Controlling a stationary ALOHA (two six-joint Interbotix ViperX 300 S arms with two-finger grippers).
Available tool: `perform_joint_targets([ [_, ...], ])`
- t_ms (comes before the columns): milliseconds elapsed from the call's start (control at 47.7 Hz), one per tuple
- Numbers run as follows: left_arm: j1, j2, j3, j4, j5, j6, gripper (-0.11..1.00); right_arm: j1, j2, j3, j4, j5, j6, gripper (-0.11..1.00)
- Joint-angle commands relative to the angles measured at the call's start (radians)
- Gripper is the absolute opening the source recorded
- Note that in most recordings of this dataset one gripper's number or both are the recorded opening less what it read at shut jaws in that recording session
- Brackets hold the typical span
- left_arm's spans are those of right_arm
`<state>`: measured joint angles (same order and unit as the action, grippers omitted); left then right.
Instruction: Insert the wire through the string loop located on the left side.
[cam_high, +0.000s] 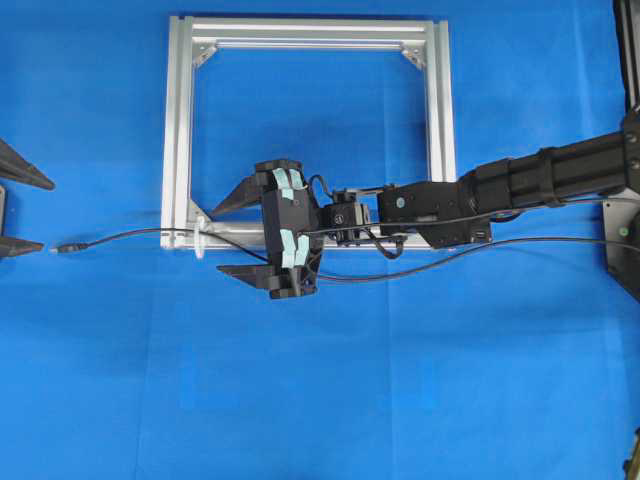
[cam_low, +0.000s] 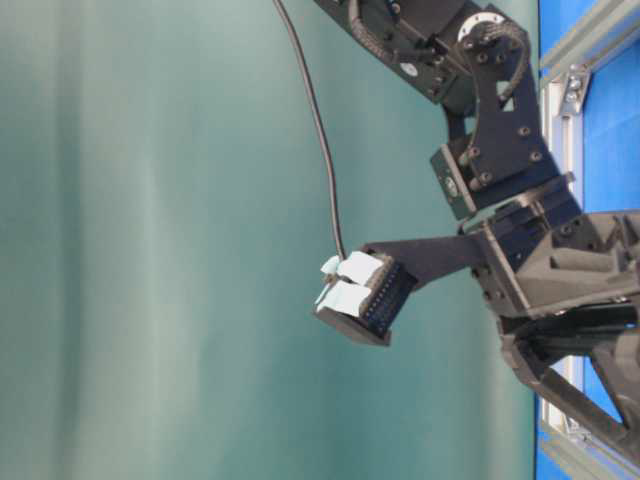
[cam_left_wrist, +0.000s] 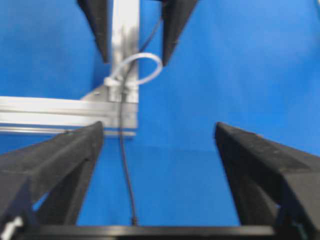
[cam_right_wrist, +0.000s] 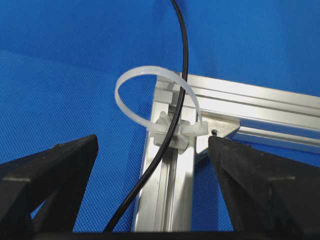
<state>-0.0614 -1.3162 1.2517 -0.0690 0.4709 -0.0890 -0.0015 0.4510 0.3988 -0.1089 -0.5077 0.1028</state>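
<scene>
Both sets of jaws stand wide and hold nothing: the right gripper (cam_high: 232, 238) straddles the frame's lower left corner, and the left gripper (cam_high: 22, 212) waits at the picture's left edge, apart from the plug. The wire (cam_high: 130, 235), thin, black and limp, already runs through the string loop (cam_right_wrist: 150, 100), and its small plug lies on the bench just past the frame (cam_high: 178, 120). The threading looks done. The loop is a pale, stiff plastic band; the frame is ribbed silver aluminium on blue woven cloth.
</scene>
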Motion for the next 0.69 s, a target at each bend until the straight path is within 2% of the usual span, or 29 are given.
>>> perform_joint_targets([
  [0,0.002,0.017,-0.012,0.003,-0.008,-0.002,0.82,0.002,-0.061,-0.014,0.003,-0.005,0.0,0.94],
  [273,0.002,0.015,-0.011,0.003,-0.011,-0.003,0.8,0.002,-0.137,0.003,0.008,0.011,0.002,0.94],
  [671,0.002,0.017,-0.011,0.003,-0.026,0.0,0.8,-0.011,-0.276,0.005,0.02,0.121,0.0,0.94],
])
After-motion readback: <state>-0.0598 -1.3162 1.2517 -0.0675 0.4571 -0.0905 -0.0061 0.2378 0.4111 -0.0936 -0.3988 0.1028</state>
